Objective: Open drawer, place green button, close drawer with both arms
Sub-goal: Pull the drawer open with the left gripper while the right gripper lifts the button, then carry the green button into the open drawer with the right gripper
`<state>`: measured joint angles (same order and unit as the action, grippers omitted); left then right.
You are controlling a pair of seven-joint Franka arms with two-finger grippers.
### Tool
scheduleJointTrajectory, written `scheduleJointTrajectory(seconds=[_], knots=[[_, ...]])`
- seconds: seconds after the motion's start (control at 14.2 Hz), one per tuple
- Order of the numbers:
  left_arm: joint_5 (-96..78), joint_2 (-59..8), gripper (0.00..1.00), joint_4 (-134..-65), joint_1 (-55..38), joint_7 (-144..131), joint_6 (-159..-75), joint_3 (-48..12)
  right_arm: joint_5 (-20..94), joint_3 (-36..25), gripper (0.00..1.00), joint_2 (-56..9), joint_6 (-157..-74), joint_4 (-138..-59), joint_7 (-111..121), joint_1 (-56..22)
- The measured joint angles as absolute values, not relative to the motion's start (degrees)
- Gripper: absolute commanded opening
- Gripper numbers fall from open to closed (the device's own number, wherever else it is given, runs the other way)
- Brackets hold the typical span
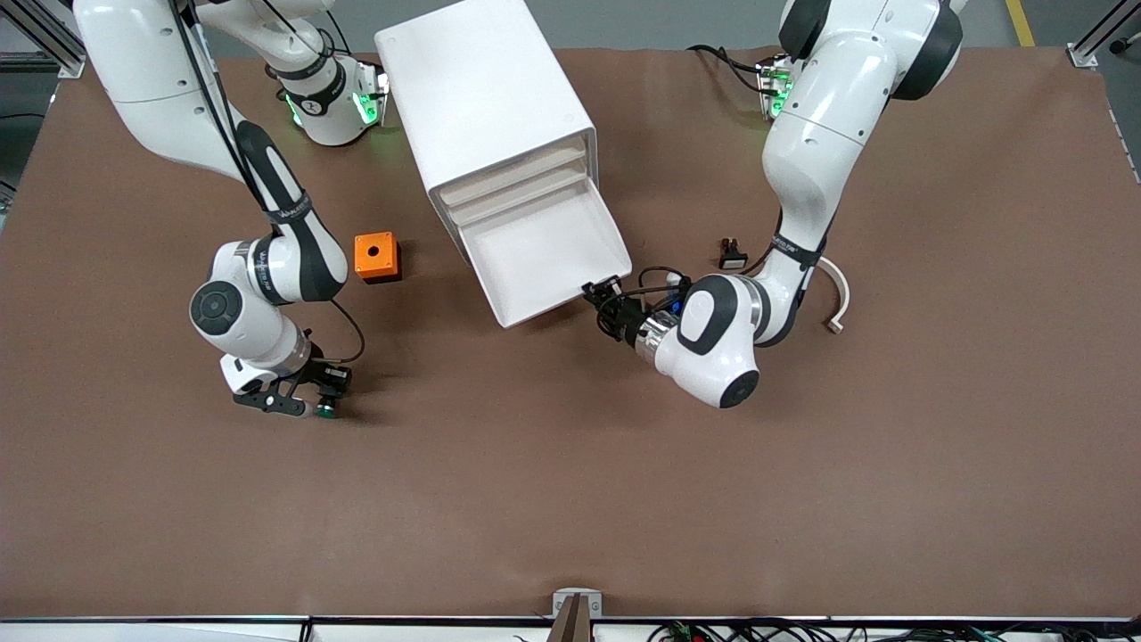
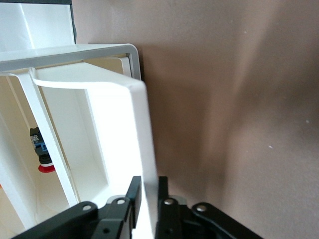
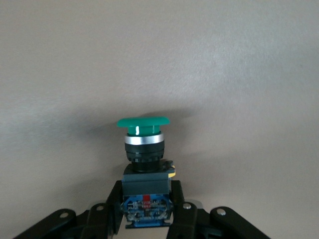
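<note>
drawer (image 1: 553, 259): pulled out of cabinet (image 1: 486, 98), ready to receive | left gripper (image 1: 604, 296): clamped on drawer's front rim, steadying it | right gripper (image 1: 307, 401): closed on green button (image 3: 143, 130), near orange cube, for carrying

One cabinet (image 1: 486, 98), three drawers, three buttons, one orange cube (image 1: 376, 257).

Front view: high, facing both arm bases, whole brown table (image 1: 570, 499). Wrist views sit close: left on pulled-out white plastic drawer (image 2: 142, 149) rim, also in front view near the middle; right on green-capped push button (image 3: 143, 149).
</note>
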<state>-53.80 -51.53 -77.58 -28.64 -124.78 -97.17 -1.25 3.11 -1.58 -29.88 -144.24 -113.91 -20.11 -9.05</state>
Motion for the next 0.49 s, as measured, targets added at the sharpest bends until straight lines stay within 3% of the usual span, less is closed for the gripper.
scheduleJointTrajectory(seconds=[0.28,0.49], knots=[[-53.8,-51.51,1.0,-75.94,-28.3,-124.73,-97.55,-1.06,3.18,-1.08,0.0,-22.5,-132.0,-110.26,-37.72,-13.54],[-51.62,-51.37,1.0,-73.46,-27.93,-124.4,-97.65,1.63,3.21,-0.15,0.0,-16.28,-127.87,-110.21,-53.77,-19.64]])
